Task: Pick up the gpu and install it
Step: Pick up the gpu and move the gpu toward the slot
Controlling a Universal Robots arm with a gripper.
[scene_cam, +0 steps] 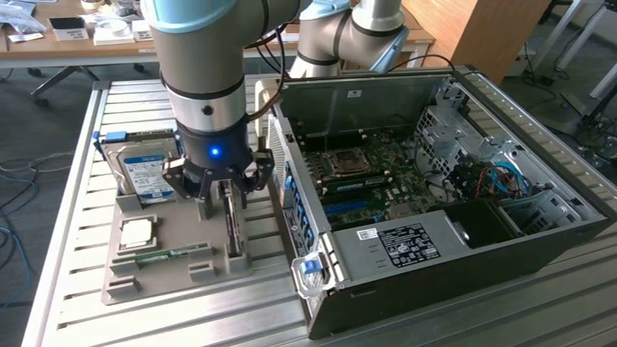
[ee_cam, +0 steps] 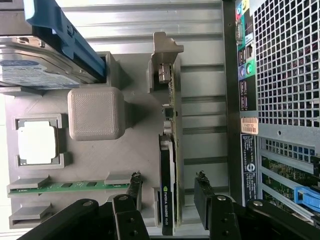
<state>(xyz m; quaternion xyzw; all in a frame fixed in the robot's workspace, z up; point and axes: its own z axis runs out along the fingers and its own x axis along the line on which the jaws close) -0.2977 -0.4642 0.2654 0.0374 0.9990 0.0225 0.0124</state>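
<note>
The gripper point(scene_cam: 224, 201) hangs over the gray parts tray point(scene_cam: 169, 273), holding nothing. Its fingers point(ee_cam: 201, 189) stand apart on either side of the gpu point(ee_cam: 166, 165) without touching it. The card stands on edge in its tray slot (just beside the open computer case point(scene_cam: 434, 289)).

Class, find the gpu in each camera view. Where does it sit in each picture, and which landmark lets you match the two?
Exterior view: the gpu stands on edge in the grey holder, directly under the gripper.
Wrist view: the gpu stands between the open gripper's fingers, touching neither.
Shared landmark: the hard drive with its blue-white label, in the same holder.
</note>
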